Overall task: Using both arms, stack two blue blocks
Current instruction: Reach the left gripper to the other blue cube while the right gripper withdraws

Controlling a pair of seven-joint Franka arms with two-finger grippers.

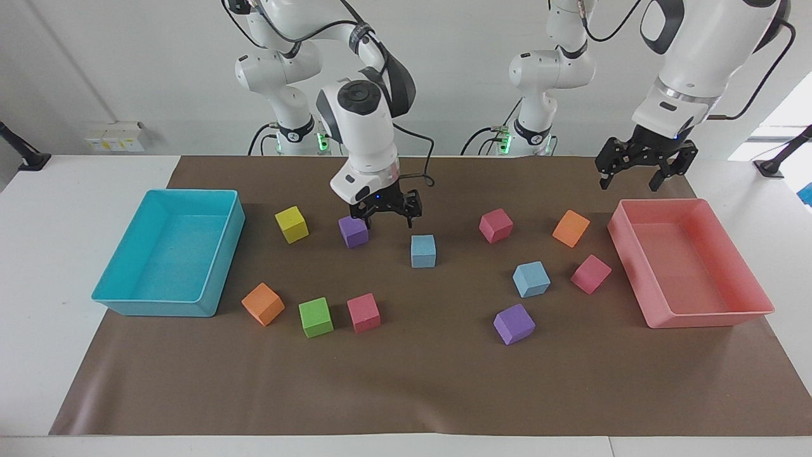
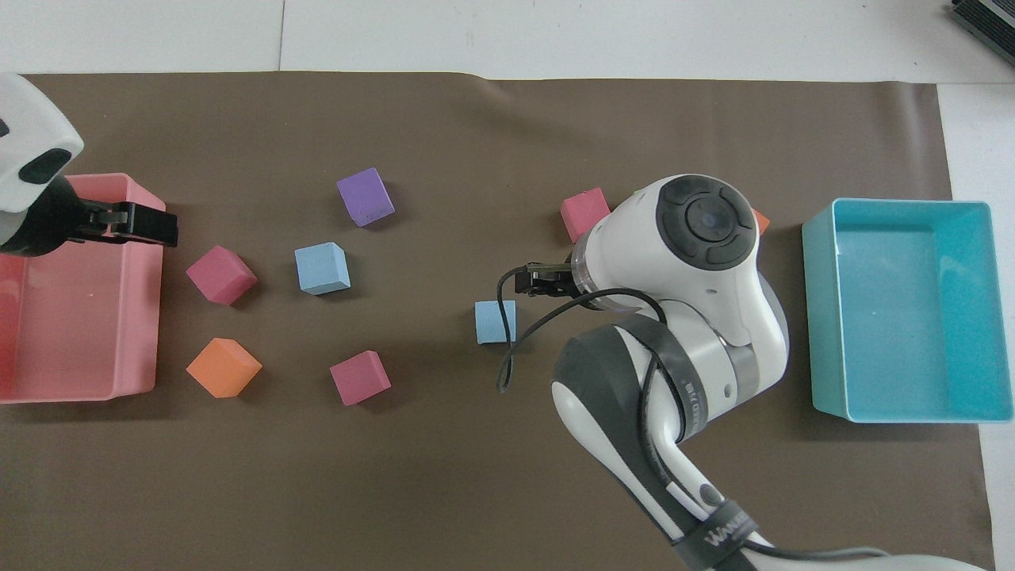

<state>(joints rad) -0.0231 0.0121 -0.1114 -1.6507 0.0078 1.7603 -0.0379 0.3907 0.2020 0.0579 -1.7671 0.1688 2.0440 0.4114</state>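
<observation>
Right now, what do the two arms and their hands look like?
Both arms are glossy white with grey joint bands and round dark grey caps. Loose black cables run along them. The right arm carries a black strap with white lettering. The right hand and left hand are black, two-fingered, with a small green light showing at each arm's base.

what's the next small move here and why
Probably the left hand should travel to the blue block lying beside a pink cube and come down on it. The other blue block sits alone mid-table, nothing stacked on it. The right hand hangs empty and open above bare mat, while the left hand is open over the pink tray's rim.
</observation>
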